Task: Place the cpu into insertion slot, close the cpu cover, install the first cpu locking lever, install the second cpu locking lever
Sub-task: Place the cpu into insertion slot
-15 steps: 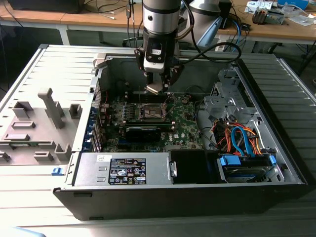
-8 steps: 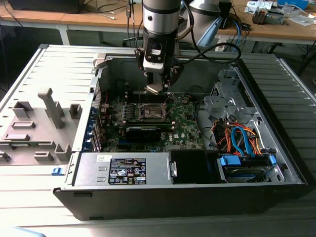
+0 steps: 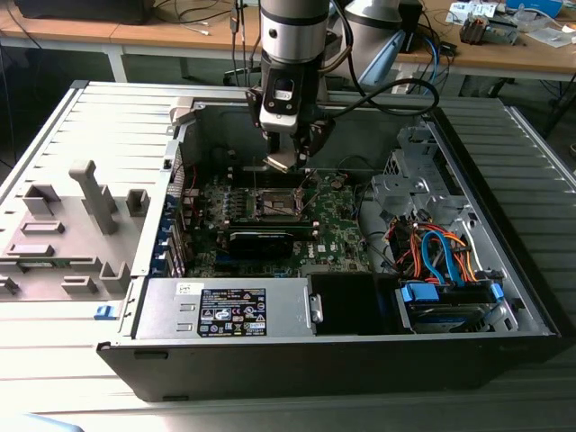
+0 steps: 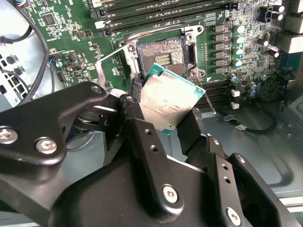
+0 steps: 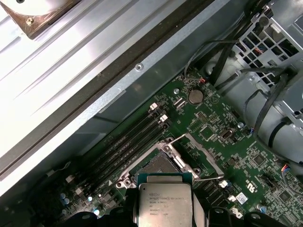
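My gripper [image 3: 286,155] hangs over the green motherboard [image 3: 337,225] inside the open computer case, shut on the cpu [image 4: 169,101], a silvery square chip with a green rim. The chip [image 5: 164,203] is tilted and sits just above and to one side of the insertion slot [image 4: 161,54], clear of it. The slot [image 5: 158,165] is bare, its brownish contact field showing. The cpu cover [image 4: 112,65] stands swung open at one edge of the slot. In both wrist views two thin wire levers [image 5: 208,178] stand raised beside the socket.
Long black memory slots [image 5: 128,142] run beside the socket. A black card [image 3: 261,241] lies in front of it. Coloured cables and a drive cage [image 3: 445,261] fill the exterior view's right of the case. A power supply [image 3: 229,310] sits at the front. A grey fixture tray [image 3: 67,225] lies on the left.
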